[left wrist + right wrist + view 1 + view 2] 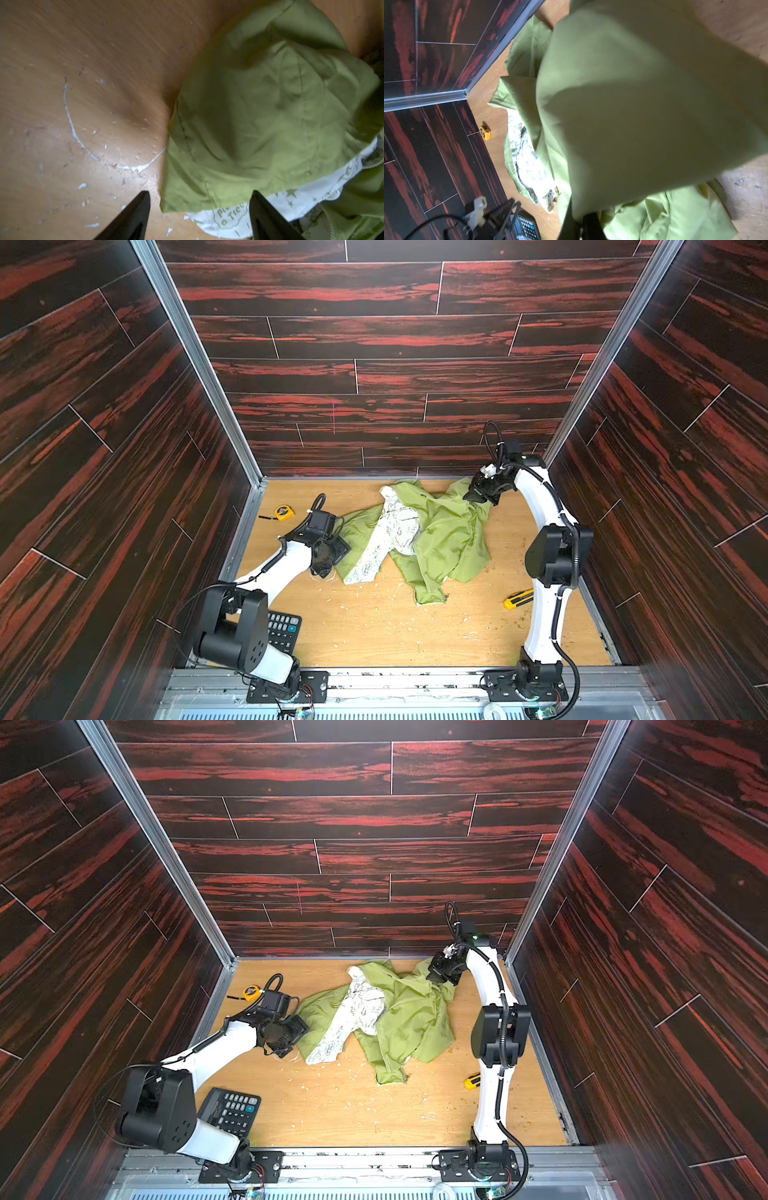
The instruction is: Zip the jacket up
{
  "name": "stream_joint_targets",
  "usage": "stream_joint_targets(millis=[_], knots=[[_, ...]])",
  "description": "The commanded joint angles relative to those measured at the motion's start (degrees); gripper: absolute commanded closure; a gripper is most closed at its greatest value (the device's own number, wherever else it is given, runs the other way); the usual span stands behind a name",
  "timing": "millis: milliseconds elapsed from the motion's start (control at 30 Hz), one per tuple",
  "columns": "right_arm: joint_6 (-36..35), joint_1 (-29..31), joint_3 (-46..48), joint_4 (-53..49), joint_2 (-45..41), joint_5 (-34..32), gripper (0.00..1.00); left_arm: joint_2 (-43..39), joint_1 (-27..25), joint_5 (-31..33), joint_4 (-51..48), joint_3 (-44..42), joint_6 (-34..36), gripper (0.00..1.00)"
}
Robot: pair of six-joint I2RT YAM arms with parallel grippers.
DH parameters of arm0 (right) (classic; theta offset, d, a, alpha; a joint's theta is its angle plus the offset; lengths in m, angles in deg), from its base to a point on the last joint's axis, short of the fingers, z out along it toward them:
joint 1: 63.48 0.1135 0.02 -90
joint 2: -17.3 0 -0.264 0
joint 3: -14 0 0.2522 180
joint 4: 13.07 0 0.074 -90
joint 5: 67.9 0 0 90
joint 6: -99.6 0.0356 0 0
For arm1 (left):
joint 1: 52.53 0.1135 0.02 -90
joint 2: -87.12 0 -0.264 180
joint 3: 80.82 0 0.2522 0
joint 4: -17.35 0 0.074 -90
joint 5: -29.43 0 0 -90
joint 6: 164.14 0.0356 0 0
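A: What's on the bench (386, 639)?
B: One jacket (440, 539), crumpled mid-bench; one tape measure (284, 512), one calculator (230, 1110), one knife (517, 598).
A: Jaws?
B: Left jaws spread at its edge; right jaws pinching its raised corner.

Robot lab test cell: dark wood-print wall panels (395, 339), aluminium frame posts (199, 360), scuffed wooden tabletop (395, 635), arm bases (316, 686) bolted at near edge.

The jacket (436, 539) lies on the worktop (374, 639), toward the back. A tape measure (284, 512) sits to its left, a calculator (284, 627) at front left, a utility knife (517, 598) at front right.
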Motion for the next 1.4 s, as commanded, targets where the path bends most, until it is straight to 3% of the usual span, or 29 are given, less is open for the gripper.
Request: stream_joint_targets(millis=[0,67,133,233,300,533,933,1200,1367], knots=[[-0.44,0.39,0.27,-0.12,-4.75,1.46,0.95,3.74,0.16,-0.45,7.60,0.08,0.48,0.22],[-0.47,0.53,0.35,-0.33,-5.14,1.33,0.95,6.72,0.17,-2.57,9.90,1.72,0.98,0.24],[-0.56,0.50,0.62,-0.34,-5.68,1.29,0.96,8.88,0.14,-4.90,11.68,3.47,1.28,0.37],[-0.89,0.53,1.22,-0.32,-6.95,1.33,0.98,9.68,0.14,-6.06,10.94,7.62,2.68,0.80],[-1.21,0.54,1.76,-0.26,-8.22,1.30,1.00,8.51,0.25,-6.25,9.39,10.93,4.09,0.99],[-2.76,0.49,2.30,-0.27,-13.69,2.67,1.00,2.61,0.44,-6.13,1.95,27.44,9.07,1.00],[-1.16,0.07,3.07,6.39,-27.40,13.32,1.00,-4.32,0.57,-4.04,6.41,51.59,9.43,1.00],[1.85,0.03,4.31,12.12,-37.42,19.55,1.00,0.41,0.55,-3.97,8.49,71.64,5.62,1.00],[3.13,0.11,4.29,14.54,-43.31,21.33,1.00,8.58,0.54,-4.91,3.52,92.01,4.27,1.00]])
